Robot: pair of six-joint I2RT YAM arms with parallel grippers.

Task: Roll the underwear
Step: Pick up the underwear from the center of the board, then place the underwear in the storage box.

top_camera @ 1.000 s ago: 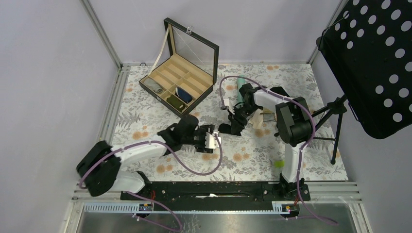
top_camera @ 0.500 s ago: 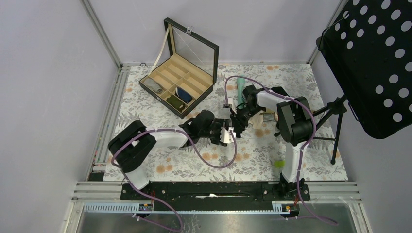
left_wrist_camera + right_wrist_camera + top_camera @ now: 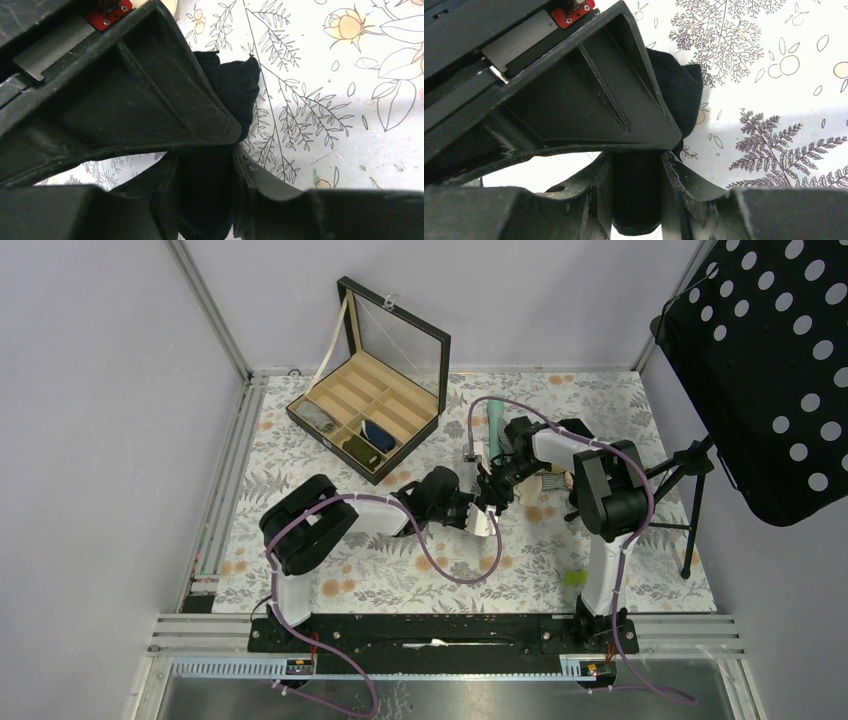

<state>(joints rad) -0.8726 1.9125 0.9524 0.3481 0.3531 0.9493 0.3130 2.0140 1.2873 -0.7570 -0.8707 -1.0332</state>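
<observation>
The underwear is a small, nearly black cloth bundle at the middle of the table, held from both sides. In the left wrist view it (image 3: 232,85) bulges out past the fingers, and more of it fills the gap between them. In the right wrist view it (image 3: 679,90) does the same. My left gripper (image 3: 474,512) (image 3: 236,146) is shut on it. My right gripper (image 3: 493,488) (image 3: 669,148) is shut on it too, right beside the left one. In the top view the grippers hide most of the cloth.
An open wooden compartment box (image 3: 340,392) with rolled garments stands at the back left. A teal roll (image 3: 496,423) and a pale cloth (image 3: 551,481) lie by the right arm. A green object (image 3: 574,578) lies front right. A black perforated stand (image 3: 770,370) stands off the table's right edge.
My left arm has swung right across the table to meet the right gripper and is now closed on the dark cloth. The right gripper has shifted slightly to the right.
</observation>
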